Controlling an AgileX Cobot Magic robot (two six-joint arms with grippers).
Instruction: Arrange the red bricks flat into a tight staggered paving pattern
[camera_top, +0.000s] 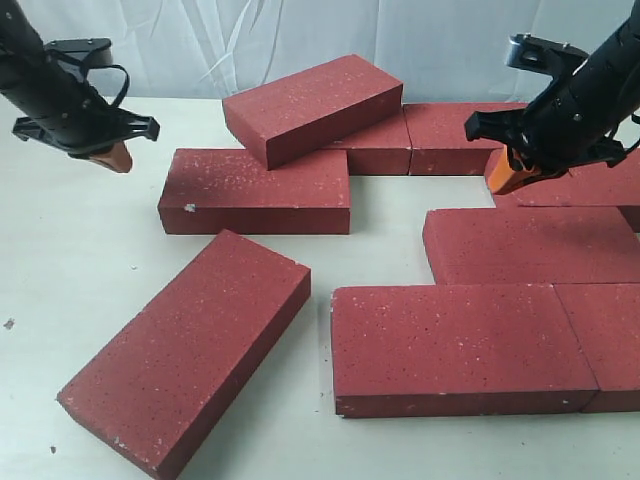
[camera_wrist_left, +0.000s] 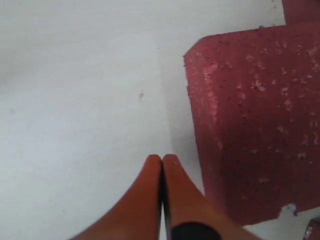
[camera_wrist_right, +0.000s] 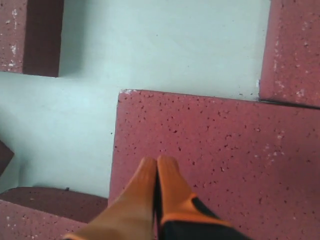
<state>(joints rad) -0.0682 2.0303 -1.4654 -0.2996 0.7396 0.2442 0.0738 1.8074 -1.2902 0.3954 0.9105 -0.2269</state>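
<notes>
Dark red bricks (camera_top: 455, 345), rough and gritty, matt, flecked with pale speckles, rest on a smooth, matt, off-white desk (camera_top: 80, 250). The left gripper (camera_top: 114, 158) and right gripper (camera_top: 510, 176) end in smooth orange fingers (camera_wrist_left: 145, 200), plastic-looking with a faint sheen, on black housings.

No text, labels or numbers to read in any of the views. The red bricks (camera_top: 455, 345) only have pale speckles and a few white chips on them, no stamp or maker's mark. The pale table top (camera_top: 80, 250) is plain too.
</notes>
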